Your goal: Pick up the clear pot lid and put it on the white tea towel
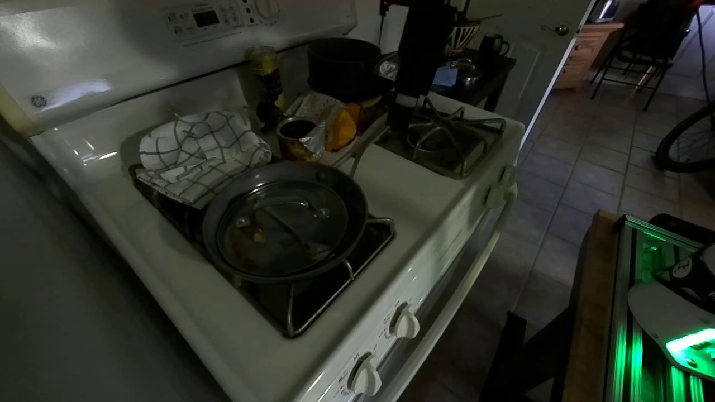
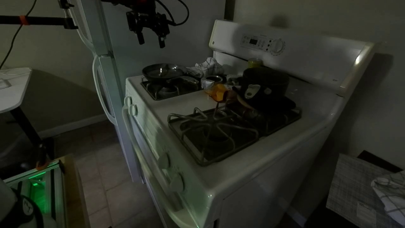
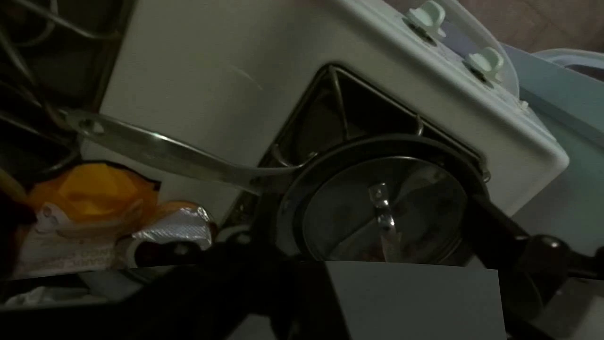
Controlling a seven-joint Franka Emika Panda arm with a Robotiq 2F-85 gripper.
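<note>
The clear pot lid [image 1: 279,229] is round glass with a metal arch handle. It lies inside a dark frying pan [image 1: 357,204] on a stove burner; it also shows in an exterior view [image 2: 165,70] and the wrist view [image 3: 344,208]. The white tea towel [image 1: 206,148] with dark check lines lies crumpled behind the pan, and shows in an exterior view [image 2: 209,66]. My gripper [image 2: 152,42] is open and empty, high above the pan. In the wrist view the gripper's fingers [image 3: 375,200] stand apart on either side of the lid, its handle between them.
An open can [image 1: 295,131], an orange bag [image 1: 342,128], a yellow-labelled jar [image 1: 265,72] and a black pot [image 1: 342,64] stand beside the towel. The pan's handle [image 3: 155,146] points toward another burner grate [image 2: 215,133]. Another checked cloth [image 2: 392,196] lies off the stove.
</note>
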